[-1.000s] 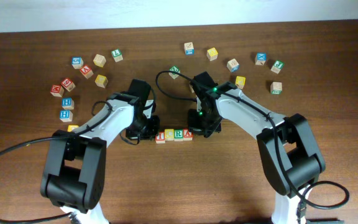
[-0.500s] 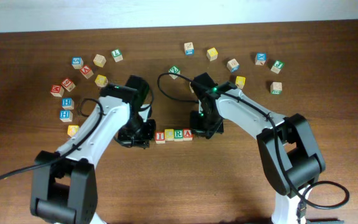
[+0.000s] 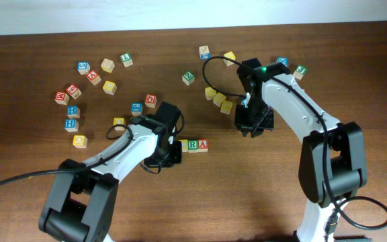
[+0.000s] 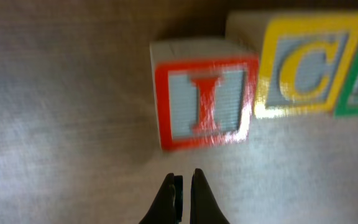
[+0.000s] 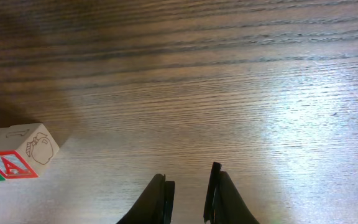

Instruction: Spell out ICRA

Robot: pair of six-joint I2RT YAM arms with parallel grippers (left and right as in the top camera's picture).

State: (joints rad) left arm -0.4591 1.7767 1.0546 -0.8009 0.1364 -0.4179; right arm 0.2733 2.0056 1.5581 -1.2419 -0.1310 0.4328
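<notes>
Dark brown wood-grain table fills the view, with a pale wall strip along its far edge. Landmark here is the red-framed wooden I block, lying flat at the left end of the word. Touching its right side is the yellow-framed wooden C block. Past that come the green-framed R block and the red-framed A block, all in one line. The left gripper hangs just beside the I block, fingers pinched together with nothing between them. The right gripper sits well to the right of the I block and farther back, over bare wood, fingers slightly parted and empty. Loose wooden letter blocks lie scattered beyond the I block, on both sides.
</notes>
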